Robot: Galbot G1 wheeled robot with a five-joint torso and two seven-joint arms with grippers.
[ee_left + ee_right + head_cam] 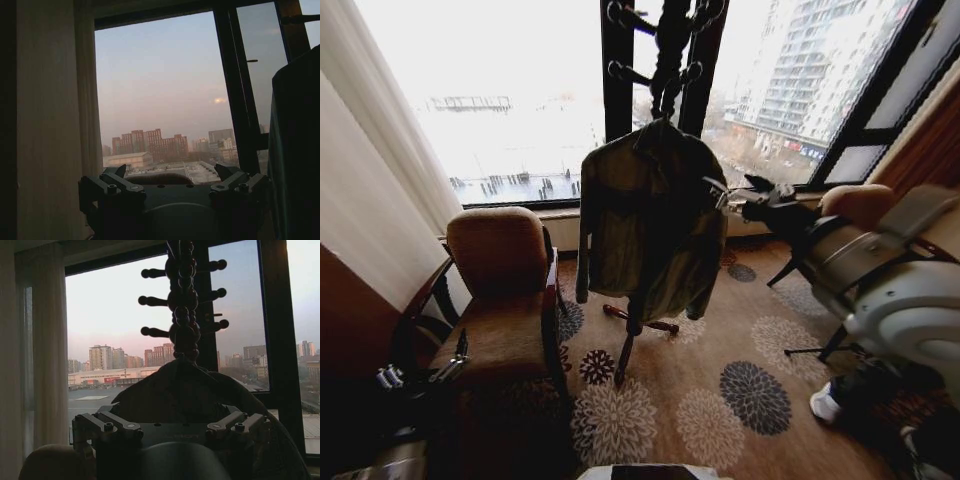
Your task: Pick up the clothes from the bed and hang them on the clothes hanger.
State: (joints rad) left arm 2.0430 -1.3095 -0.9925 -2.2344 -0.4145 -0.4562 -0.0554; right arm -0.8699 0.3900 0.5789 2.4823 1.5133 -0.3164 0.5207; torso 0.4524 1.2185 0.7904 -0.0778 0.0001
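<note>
The clothes, a denim jacket (650, 225) that looks dark grey-green against the window, hang from the black pegged coat stand (665, 50) by the collar. The clothes hanger is hidden inside the jacket's shoulders. The bed is out of view. My right gripper (725, 192) is open just off the jacket's right shoulder. In the right wrist view the right gripper (172, 425) faces the jacket (185, 390) and the stand's pegs (182, 295) with nothing between its fingers. My left gripper (175, 185) is open and empty, low beside the armchair, with the jacket (295, 150) off to one side.
A brown armchair (500, 290) stands left of the stand's base (635, 325). Another chair (860, 205) and black tripod legs (820, 340) are on the right, with a person's white shoe (825, 402) nearby. A curtain (370, 200) hangs at the left. Patterned carpet (720, 400) lies in front.
</note>
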